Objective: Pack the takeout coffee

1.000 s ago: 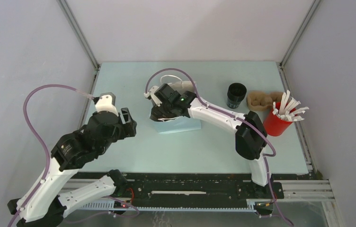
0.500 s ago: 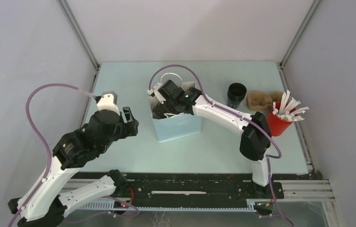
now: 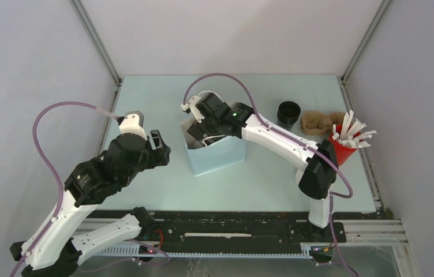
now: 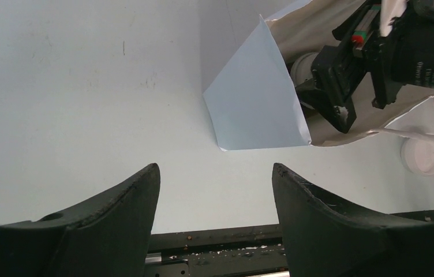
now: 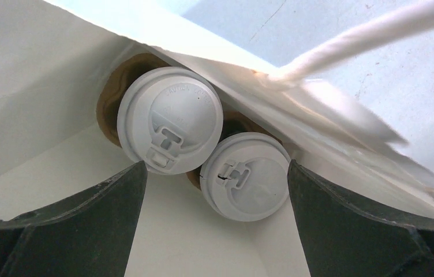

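Observation:
A light blue paper bag [image 3: 219,154] stands upright and open at the table's middle. My right gripper [image 3: 202,126] is open and sits in the bag's mouth. In the right wrist view its jaws [image 5: 216,167] stand wide apart above two white-lidded coffee cups, one [image 5: 169,118] upper left and one [image 5: 245,175] lower right. Both sit in a brown carrier [image 5: 109,101] at the bag's bottom. The bag's white cord handle [image 5: 370,34] runs above them. My left gripper [image 3: 160,149] is open and empty, left of the bag. It faces the bag's corner [image 4: 258,104].
A black cup [image 3: 288,113] stands right of the bag. Beside it are a brown cardboard carrier [image 3: 318,122] and a red cup of white sticks [image 3: 344,145]. A loose white lid [image 4: 425,156] lies on the table in the left wrist view.
The bag has risen from low and collapsed to upright and open. My right gripper rose slightly within its mouth. The left arm barely moved.

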{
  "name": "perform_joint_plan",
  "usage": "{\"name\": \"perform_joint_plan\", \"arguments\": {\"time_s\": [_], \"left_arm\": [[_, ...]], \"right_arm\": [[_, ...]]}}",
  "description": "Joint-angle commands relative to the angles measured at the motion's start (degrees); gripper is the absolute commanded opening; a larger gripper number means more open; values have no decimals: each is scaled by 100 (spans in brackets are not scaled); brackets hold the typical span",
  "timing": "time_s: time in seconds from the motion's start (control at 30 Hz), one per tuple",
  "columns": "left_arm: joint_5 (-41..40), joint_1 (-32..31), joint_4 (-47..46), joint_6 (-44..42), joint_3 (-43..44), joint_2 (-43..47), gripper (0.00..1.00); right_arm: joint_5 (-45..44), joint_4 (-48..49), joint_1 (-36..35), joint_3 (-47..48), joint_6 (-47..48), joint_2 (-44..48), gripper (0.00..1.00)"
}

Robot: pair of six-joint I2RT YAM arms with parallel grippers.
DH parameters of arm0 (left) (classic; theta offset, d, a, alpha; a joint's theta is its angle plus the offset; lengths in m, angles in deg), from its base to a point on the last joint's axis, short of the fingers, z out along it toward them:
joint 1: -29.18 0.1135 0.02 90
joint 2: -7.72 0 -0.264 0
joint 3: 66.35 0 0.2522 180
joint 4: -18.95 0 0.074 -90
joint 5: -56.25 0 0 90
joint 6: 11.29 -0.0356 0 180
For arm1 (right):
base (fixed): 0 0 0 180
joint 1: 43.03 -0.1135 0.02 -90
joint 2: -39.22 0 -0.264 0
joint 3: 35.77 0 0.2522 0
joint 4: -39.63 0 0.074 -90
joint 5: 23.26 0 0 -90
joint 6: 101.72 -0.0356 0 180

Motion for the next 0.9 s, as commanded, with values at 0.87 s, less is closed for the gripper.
{"name": "perform_joint_plan", "arguments": {"time_s": [0.87], "left_arm": [[1201,731,-1156,-738,468,-567,77]], "right_arm": [[1432,-601,488,1641,-1196,1244,98]]}}
